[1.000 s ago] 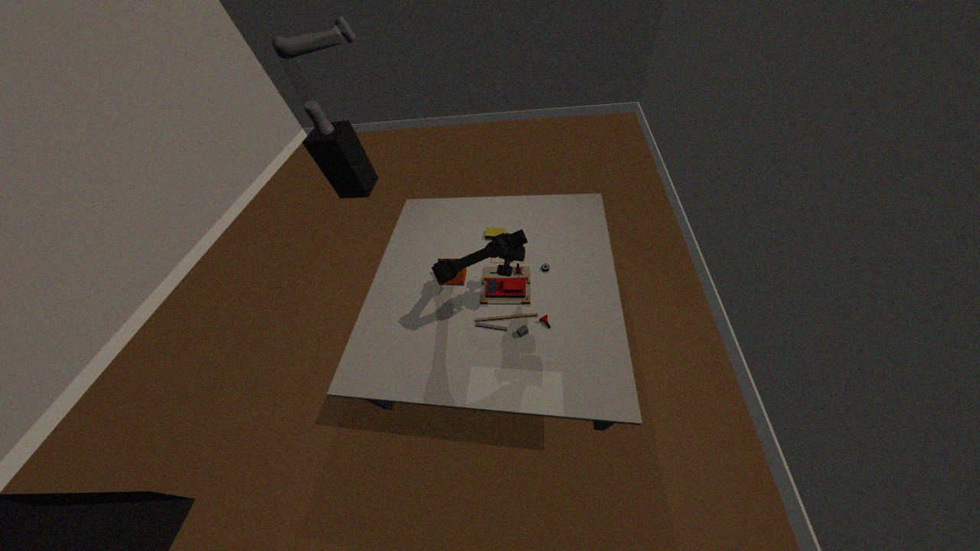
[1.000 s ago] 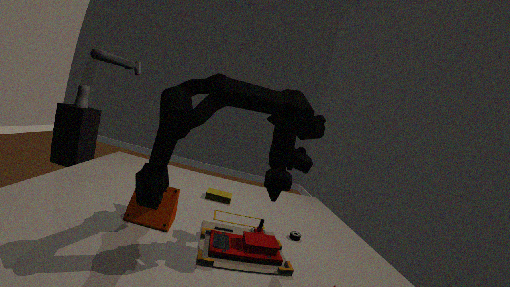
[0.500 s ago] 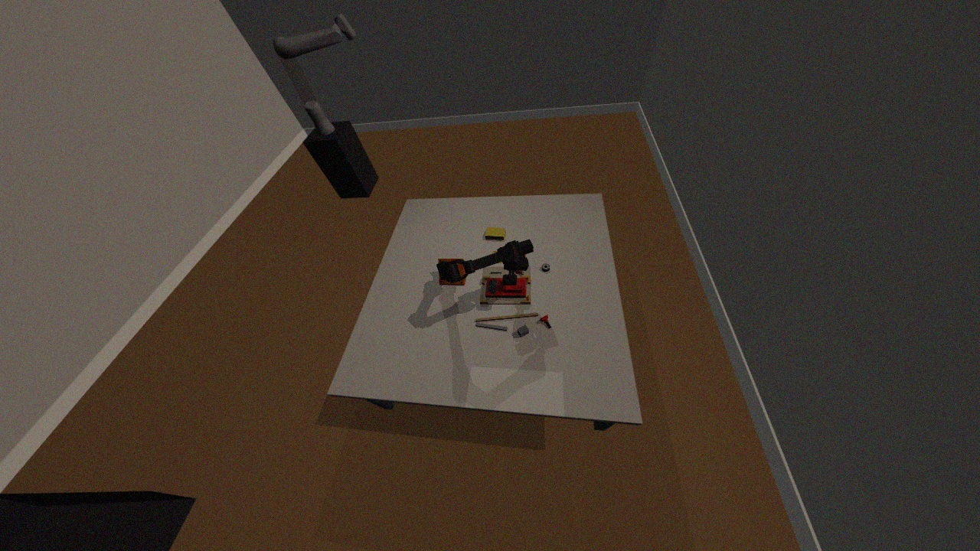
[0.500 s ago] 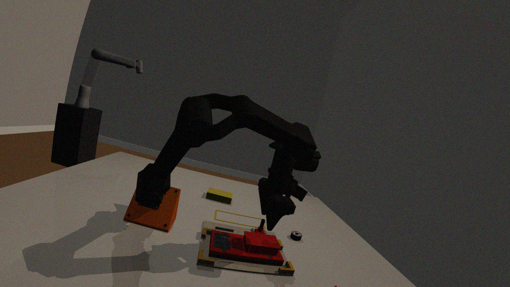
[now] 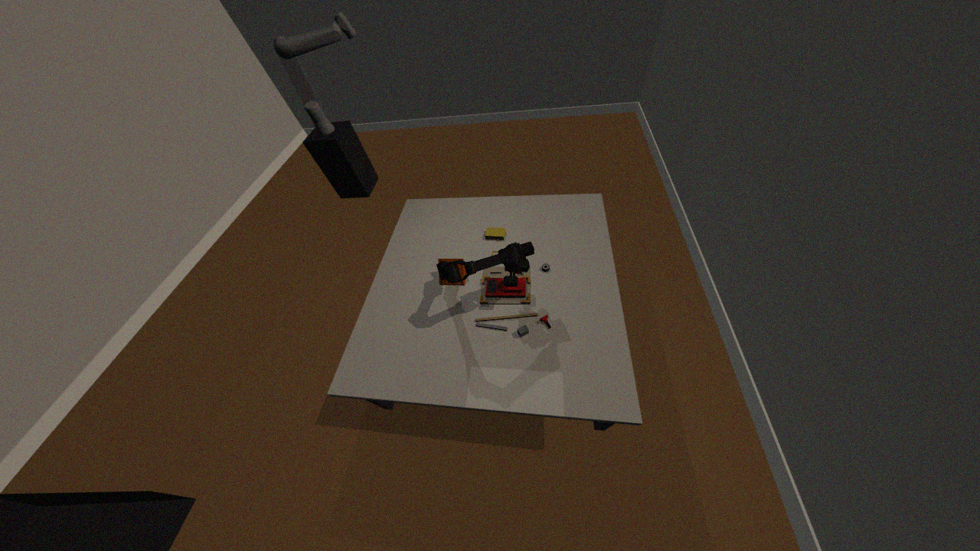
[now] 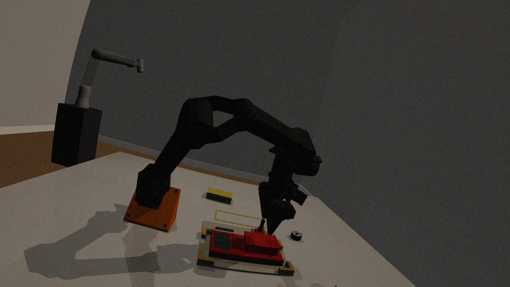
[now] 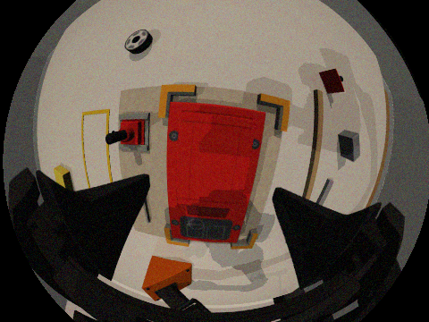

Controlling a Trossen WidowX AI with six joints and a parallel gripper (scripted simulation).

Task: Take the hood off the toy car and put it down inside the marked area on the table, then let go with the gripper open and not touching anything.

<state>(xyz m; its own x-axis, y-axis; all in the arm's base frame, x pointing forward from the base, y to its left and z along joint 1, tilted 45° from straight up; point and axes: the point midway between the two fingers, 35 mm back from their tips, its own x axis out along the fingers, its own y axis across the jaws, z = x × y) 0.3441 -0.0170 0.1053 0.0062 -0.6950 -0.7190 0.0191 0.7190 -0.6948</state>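
Note:
The toy car (image 5: 505,292) (image 6: 237,244) (image 7: 176,197) is red and sits between orange corner brackets on a beige board (image 6: 246,266) (image 7: 156,156). The hood seems to be the raised red block (image 6: 261,242) (image 7: 201,165) on its far-from-base half; its edges are hard to tell in the wrist view. The marked area, a thin yellow outline (image 6: 238,214) (image 7: 82,139), lies on the table beside the board, with nothing inside it. My gripper (image 5: 510,282) (image 6: 267,226) (image 7: 213,189) is open and empty above the car, pointing down, one finger to each side of the red body in the wrist view.
A red block with an upright black peg (image 6: 259,230) (image 7: 134,131) stands on the board near the outline. A wheel (image 6: 295,235) (image 7: 138,41) and a yellow block (image 5: 494,233) (image 6: 219,195) lie beyond. A wooden strip (image 5: 507,317) (image 7: 318,134) and grey block (image 5: 522,330) (image 7: 349,145) lie opposite.

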